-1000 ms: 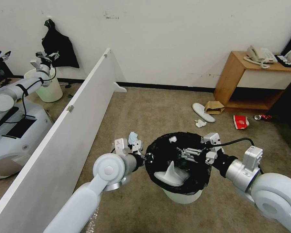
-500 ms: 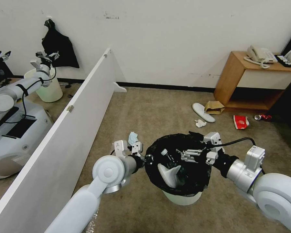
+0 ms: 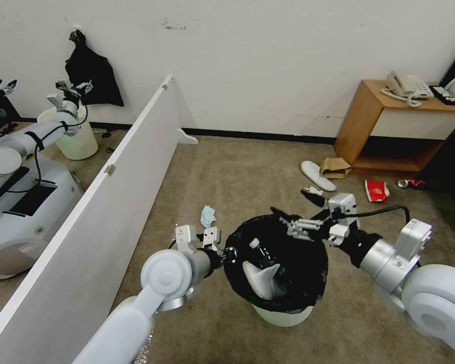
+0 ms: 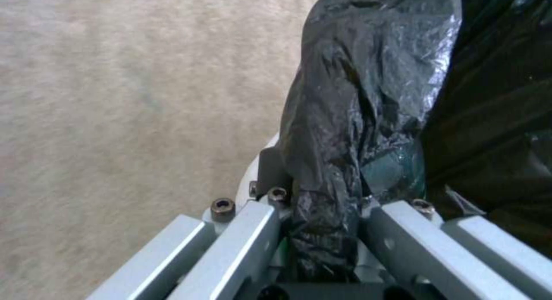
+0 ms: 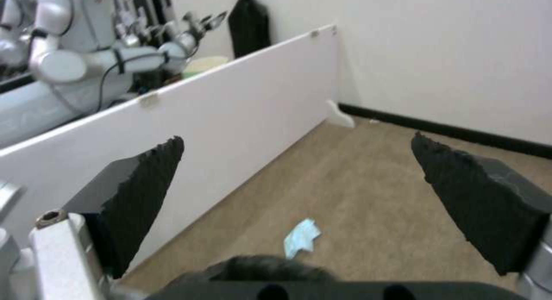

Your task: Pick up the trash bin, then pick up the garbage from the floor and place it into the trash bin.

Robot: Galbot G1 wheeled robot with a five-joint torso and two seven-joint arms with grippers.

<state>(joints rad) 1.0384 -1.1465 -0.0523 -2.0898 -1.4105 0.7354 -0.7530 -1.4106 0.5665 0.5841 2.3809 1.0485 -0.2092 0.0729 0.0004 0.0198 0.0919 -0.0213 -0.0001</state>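
Note:
The trash bin (image 3: 283, 314), white with a black bag over its rim, hangs just in front of me. My left gripper (image 3: 226, 251) is shut on its near-left rim. In the left wrist view the fingers (image 4: 244, 237) pinch the crinkled black bag (image 4: 345, 132). A white slipper (image 3: 260, 279) and a clear bottle (image 3: 258, 247) lie inside. My right gripper (image 3: 297, 205) hovers open over the far rim; its black pads (image 5: 135, 192) stand wide apart with nothing between them. Garbage on the carpet: a light-blue tissue (image 3: 207, 216) (image 5: 302, 242), a white slipper (image 3: 318, 175), a brown paper bag (image 3: 334, 167), a white tissue (image 3: 313, 191), a red cup (image 3: 376, 190) and a red can (image 3: 411, 183).
A long white partition board (image 3: 111, 202) runs along my left. Behind it stand another robot (image 3: 20, 217) and a pale unlined bin (image 3: 78, 139). A wooden side table (image 3: 374, 121) with a phone stands at the back right, against the white wall.
My right gripper has risen out of the bin and drawn back over its far rim. The bin and left gripper have dropped slightly toward me. The slipper inside now stands more upright.

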